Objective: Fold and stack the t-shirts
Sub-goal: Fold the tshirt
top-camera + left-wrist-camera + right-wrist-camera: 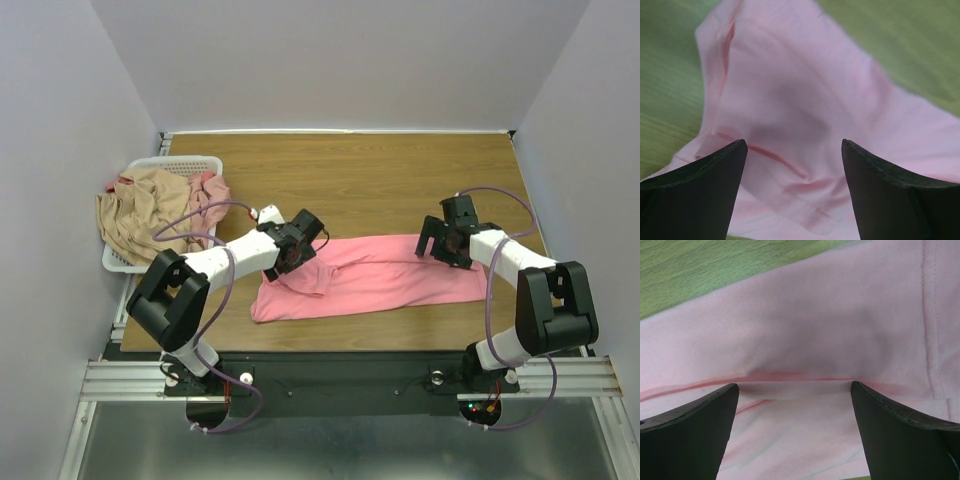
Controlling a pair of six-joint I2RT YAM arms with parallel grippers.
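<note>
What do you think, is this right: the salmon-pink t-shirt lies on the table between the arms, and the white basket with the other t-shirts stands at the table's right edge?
One point is wrong: the white basket, holding the tan t-shirt and dusty pink t-shirt, stands at the left edge of the table, as the top external view shows. The salmon-pink t-shirt lies as you say.

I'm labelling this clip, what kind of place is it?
Probably a robotics lab cell, not a home: plain walls box in a wooden table, with a left arm and right arm bolted to a metal rail.
</note>
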